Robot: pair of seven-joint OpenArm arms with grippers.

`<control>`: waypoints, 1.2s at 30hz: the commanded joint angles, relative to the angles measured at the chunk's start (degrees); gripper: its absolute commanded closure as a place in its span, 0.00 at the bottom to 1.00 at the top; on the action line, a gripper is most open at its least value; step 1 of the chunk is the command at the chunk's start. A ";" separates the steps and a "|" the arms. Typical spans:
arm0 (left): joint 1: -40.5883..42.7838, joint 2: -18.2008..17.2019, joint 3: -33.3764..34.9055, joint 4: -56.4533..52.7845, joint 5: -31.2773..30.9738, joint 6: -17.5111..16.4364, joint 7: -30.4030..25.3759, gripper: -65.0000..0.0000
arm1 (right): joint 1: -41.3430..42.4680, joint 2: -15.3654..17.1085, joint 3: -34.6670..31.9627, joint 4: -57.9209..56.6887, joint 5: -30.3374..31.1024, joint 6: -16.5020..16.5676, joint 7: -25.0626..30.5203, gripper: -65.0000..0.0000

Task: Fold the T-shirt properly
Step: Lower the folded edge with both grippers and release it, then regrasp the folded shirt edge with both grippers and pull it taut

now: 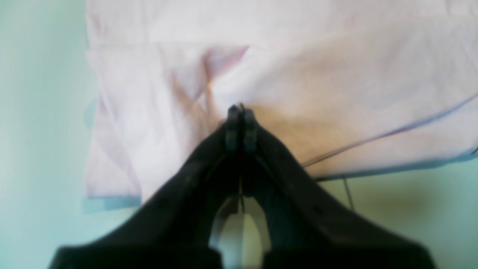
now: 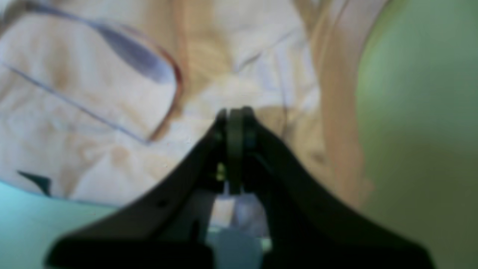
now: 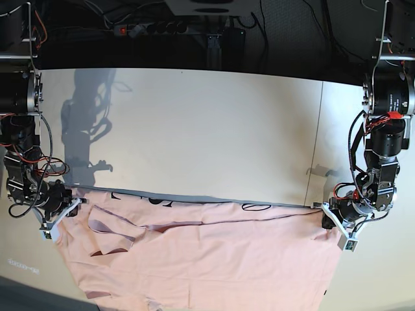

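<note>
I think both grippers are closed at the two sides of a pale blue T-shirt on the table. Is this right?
Not quite: the T-shirt is pale pink, not blue, as the base view shows. The rest holds: the left gripper and the right gripper are closed at its two sides on the table.

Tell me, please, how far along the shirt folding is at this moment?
Early on. Done: the T-shirt is spread on the table, with a bit of black print peeking out at its far edge. In hand: the left gripper and the right gripper are shut at opposite sides of the cloth, apparently each pinching it. Left: the sleeve near the right gripper is still crumpled, though a long fold already shows along the far edge.
</note>
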 commanded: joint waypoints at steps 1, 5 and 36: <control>-1.86 -0.55 -0.22 0.63 -0.22 0.85 -0.02 1.00 | 0.90 0.90 0.39 0.66 0.33 2.27 0.52 1.00; -1.79 -0.52 -0.22 0.63 -0.22 0.85 2.80 1.00 | -1.92 0.92 0.39 0.66 0.57 2.27 0.50 1.00; 11.17 -12.92 -0.39 29.16 -23.47 -5.44 30.75 1.00 | -25.09 5.16 13.11 23.65 15.80 2.75 -17.73 1.00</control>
